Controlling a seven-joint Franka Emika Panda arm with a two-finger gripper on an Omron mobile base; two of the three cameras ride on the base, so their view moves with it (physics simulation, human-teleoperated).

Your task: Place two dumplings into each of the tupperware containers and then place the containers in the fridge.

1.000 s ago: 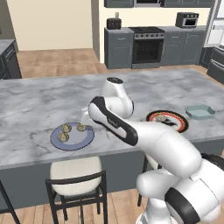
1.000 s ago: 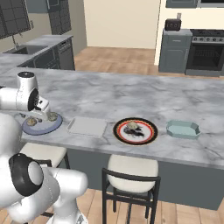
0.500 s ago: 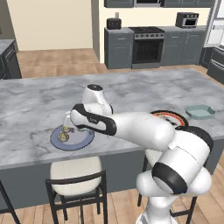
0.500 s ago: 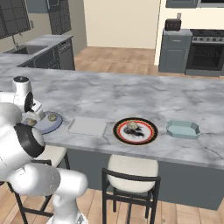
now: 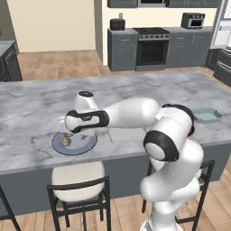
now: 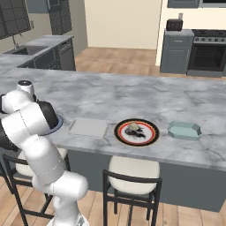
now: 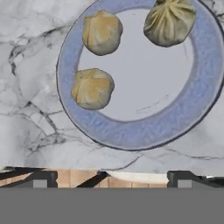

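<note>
Since the earlier frames the arm [image 5: 131,113] has moved slightly to its left and lower, and its hand still hangs over the blue-grey plate [image 5: 86,145] near the front edge of the bench [image 5: 36,103]. The gripper [image 7: 109,177] points down at the plate, and its jaws stand spread wide with nothing between them.

In the hand view three dumplings [image 7: 102,32] lie on the plate: two tan ones close together on one side, one of them [image 7: 92,88] nearer the rim, and a darker, pleated one [image 7: 169,22] apart from them at the picture's top edge. None touches another. In the left base view one dumpling [image 5: 66,141] shows on the plate beside the hand.

A clear, flat container [image 6: 87,127] lies on the bench just to the right of the plate. Further right sits a round plate with a red and black rim [image 6: 137,132] carrying one pale dumpling, and beyond it a blue-green container [image 6: 184,130] near the bench's front edge. Both containers look empty.

Stools [image 6: 133,170] stand below the bench front. Grey cabinets with a black oven [image 5: 151,47] line the far wall
</note>
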